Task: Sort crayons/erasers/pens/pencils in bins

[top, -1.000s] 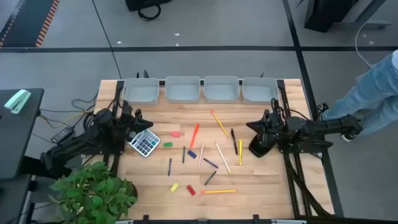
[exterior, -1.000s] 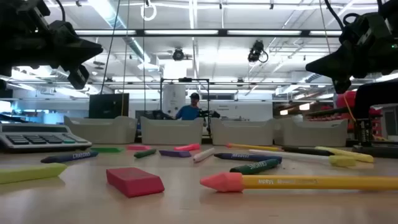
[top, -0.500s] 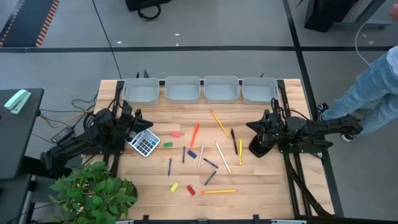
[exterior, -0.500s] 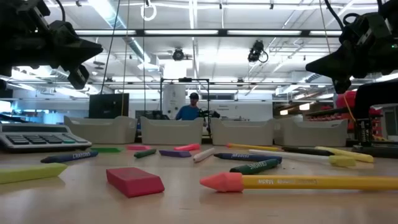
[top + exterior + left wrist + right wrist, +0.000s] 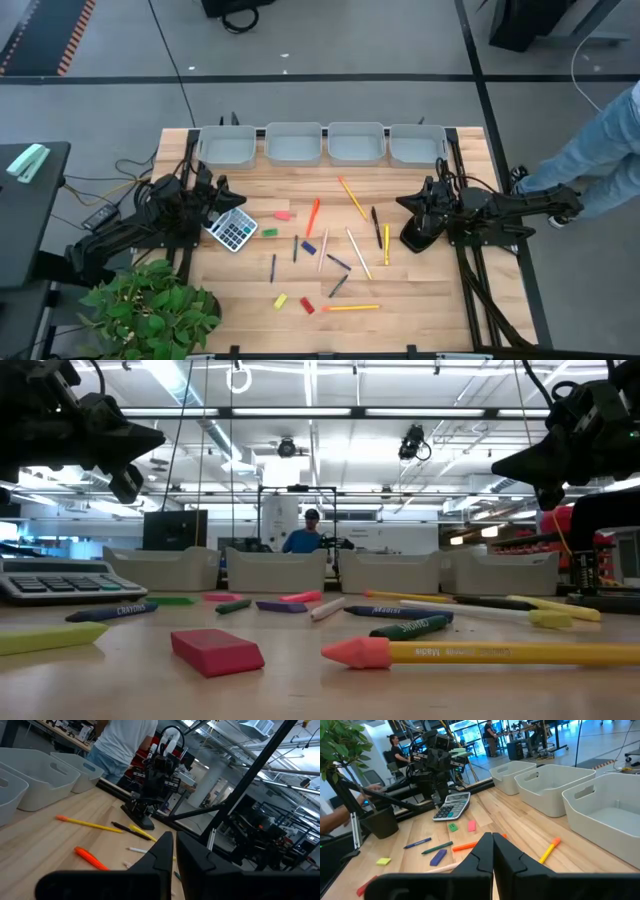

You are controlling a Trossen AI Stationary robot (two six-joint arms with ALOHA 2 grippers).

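Four light-grey bins (image 5: 294, 143) stand in a row along the table's far edge. Crayons, pens, pencils (image 5: 352, 197) and erasers lie loose in the middle of the table: a pink eraser (image 5: 284, 213), a green one (image 5: 270, 232), a yellow one (image 5: 281, 300) and a red one (image 5: 216, 651). My left gripper (image 5: 220, 192) hovers at the left, above the calculator's far end. It is shut but for a thin slit (image 5: 174, 839) and holds nothing. My right gripper (image 5: 404, 203) hovers at the right, shut and holding nothing (image 5: 492, 836).
A grey calculator (image 5: 232, 230) lies at the left, just below my left gripper. A potted plant (image 5: 150, 310) stands at the near left corner. A person's legs (image 5: 600, 150) show beyond the table's right edge. A long pencil with a pink end (image 5: 480, 653) lies near the front edge.
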